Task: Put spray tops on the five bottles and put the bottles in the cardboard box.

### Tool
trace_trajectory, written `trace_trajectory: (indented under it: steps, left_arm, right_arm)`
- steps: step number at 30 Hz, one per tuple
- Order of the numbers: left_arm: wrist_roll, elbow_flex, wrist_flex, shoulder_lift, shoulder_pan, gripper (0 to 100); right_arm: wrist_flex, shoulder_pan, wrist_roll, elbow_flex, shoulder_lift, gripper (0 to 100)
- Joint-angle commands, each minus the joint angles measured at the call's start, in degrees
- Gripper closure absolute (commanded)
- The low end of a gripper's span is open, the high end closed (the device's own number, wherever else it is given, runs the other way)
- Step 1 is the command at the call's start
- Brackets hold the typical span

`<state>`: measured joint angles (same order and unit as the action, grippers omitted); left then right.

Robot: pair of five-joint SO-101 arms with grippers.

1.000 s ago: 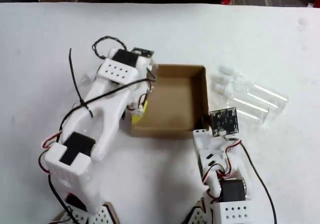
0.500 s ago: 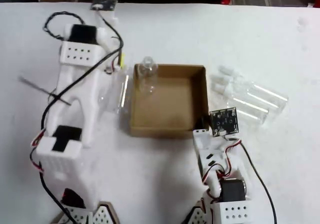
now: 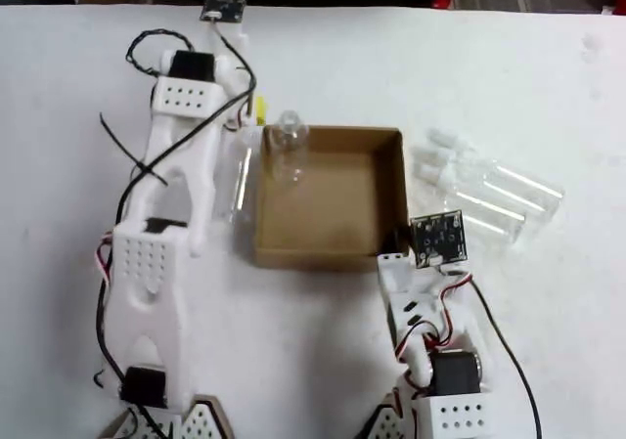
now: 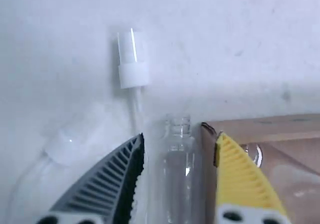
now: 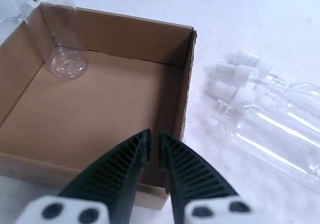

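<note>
The cardboard box (image 3: 391, 197) sits mid-table. One clear bottle (image 3: 289, 149) leans in its far left corner, seen also as the bottle (image 5: 65, 60) in the right wrist view. A second clear bottle (image 3: 236, 177), uncapped, lies on the table against the box's left wall. My left gripper (image 4: 180, 136) is open with its grey and yellow fingers on either side of this bottle (image 4: 177, 184). Beyond its neck lies a loose spray top (image 4: 132, 69). My right gripper (image 5: 154, 136) is shut and empty above the box's (image 5: 100, 114) near right corner.
Two clear bottles (image 3: 499, 199) and loose white spray tops (image 5: 239, 74) lie side by side on the table right of the box. Another clear bottle with a white cap (image 4: 62, 149) lies beside the left gripper's grey finger. The right arm (image 3: 425, 307) stands at the near edge.
The left arm has swung from the box's left wall to the table's far left, then slightly right over the lying bottle. A bottle now leans in the box corner. The right arm kept still.
</note>
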<state>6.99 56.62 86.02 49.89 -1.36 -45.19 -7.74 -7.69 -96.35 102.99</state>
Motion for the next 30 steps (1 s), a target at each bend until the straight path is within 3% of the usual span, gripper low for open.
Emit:
trace_trajectory:
  steps: [1,8,17,30]
  left_arm:
    - [-0.1,8.4,1.8,5.1,0.0,79]
    - [-0.1,16.4,2.3,12.9,0.1,79]
    - [-0.2,27.3,12.7,14.0,-0.1,79]
    - [-0.3,29.9,14.8,12.9,2.2,79]
  right_arm:
    - [0.0,0.6,0.0,-0.5,0.0,98.0]
    - [0.0,0.6,0.0,-0.5,0.0,98.0]
    - [0.4,0.6,0.0,-0.5,0.0,98.0]
    - [0.2,0.6,0.0,-0.5,0.0,98.0]
